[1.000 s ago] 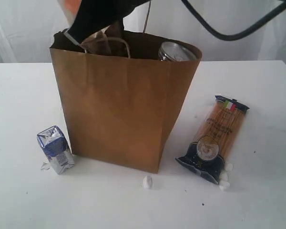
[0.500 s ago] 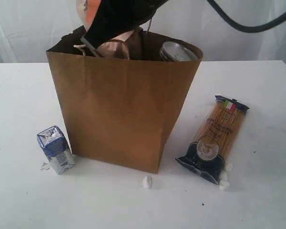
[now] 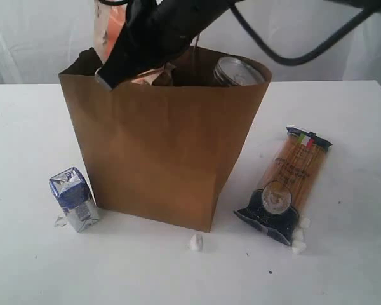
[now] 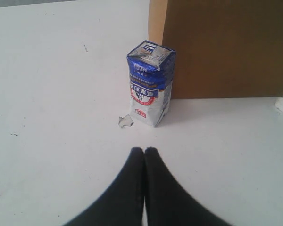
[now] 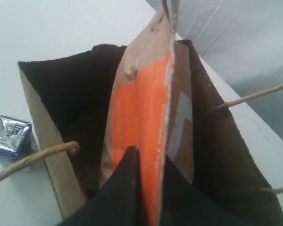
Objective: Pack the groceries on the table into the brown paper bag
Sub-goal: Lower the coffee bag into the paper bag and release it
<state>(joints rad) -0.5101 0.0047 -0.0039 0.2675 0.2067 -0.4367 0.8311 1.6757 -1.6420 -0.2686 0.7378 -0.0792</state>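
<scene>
one right claw [image 5: 150, 162] aslant above the bag [image 3: 165, 146], pouch [image 5: 141, 108] in grip

The right fingers [image 3: 117, 63] have been brought lower and nearer to the front rim of the brown paper bag [image 3: 165, 146], where before they were held higher above its left side. The brown orange-labelled pouch [image 3: 108, 32] pinched in them has been brought along, so more of its orange label is seen above the rim than a second ago. The top left corner of the bag has been pushed outward and a little down, so its mouth is stretched wider.
</scene>
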